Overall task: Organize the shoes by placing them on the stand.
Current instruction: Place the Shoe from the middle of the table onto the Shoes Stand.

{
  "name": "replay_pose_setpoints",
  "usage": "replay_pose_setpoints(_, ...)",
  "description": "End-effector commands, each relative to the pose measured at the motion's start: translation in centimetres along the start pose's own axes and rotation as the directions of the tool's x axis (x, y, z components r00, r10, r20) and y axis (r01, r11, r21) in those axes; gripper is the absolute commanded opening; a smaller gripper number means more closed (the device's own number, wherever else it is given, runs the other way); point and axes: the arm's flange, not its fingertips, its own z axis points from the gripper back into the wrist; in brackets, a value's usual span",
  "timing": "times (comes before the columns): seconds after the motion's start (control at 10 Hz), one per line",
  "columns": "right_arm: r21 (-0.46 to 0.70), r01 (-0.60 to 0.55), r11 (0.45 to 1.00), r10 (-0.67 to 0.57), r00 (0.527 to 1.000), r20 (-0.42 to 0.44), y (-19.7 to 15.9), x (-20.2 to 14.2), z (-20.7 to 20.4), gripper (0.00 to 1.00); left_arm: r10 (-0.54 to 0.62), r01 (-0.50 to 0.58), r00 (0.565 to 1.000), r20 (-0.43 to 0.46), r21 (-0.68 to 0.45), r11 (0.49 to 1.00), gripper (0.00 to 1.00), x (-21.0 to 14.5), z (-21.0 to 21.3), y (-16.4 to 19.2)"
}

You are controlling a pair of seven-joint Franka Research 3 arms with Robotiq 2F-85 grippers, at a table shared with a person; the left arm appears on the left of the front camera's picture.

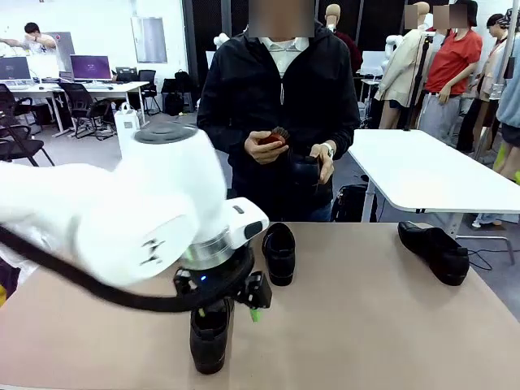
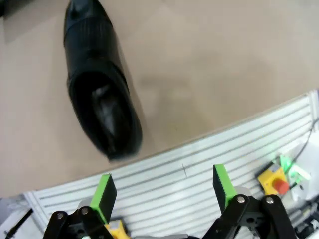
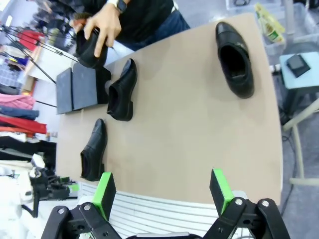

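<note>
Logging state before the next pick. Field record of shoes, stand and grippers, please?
near shoe: on the table, just below the left gripper
mid-table shoe: on the table, beside the stand
right shoe: on the table, far right
held shoe: in the person's hand
stand: two black platforms side by side, no shoe on either
left gripper: open, above the near shoe, not gripping it
right gripper: open, holding nothing, high over the table's near edge
</note>
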Motion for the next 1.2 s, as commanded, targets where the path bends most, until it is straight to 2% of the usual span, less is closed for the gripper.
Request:
replay_pose_setpoints(0.0,0.011,0.013,1.000,-0.013,1.000,0.006,0.3,0.1,0.1,1.00,0.053,-0.052,0.998,-0.039,0.043,0.998,1.00,5.4,-3.1,-2.2)
replay_pose_setpoints(0.5,0.011,0.013,1.000,-0.013,1.000,0.006,0.3,0.1,0.1,1.00,0.099,-0.084,0.981,-0.168,0.094,0.992,1.00,5.3,-8.8,-1.3)
replay_pose_setpoints(1.0,0.011,0.013,1.000,-0.013,1.000,0.006,0.3,0.1,0.1,1.00,0.143,-0.118,0.968,-0.207,0.131,0.984,1.00,4.6,-10.4,0.0)
replay_pose_setpoints(1.1,0.011,0.013,1.000,-0.013,1.000,0.006,0.3,0.1,0.1,1.00,0.145,-0.117,0.969,-0.200,0.144,0.983,0.52,4.7,-10.4,0.0)
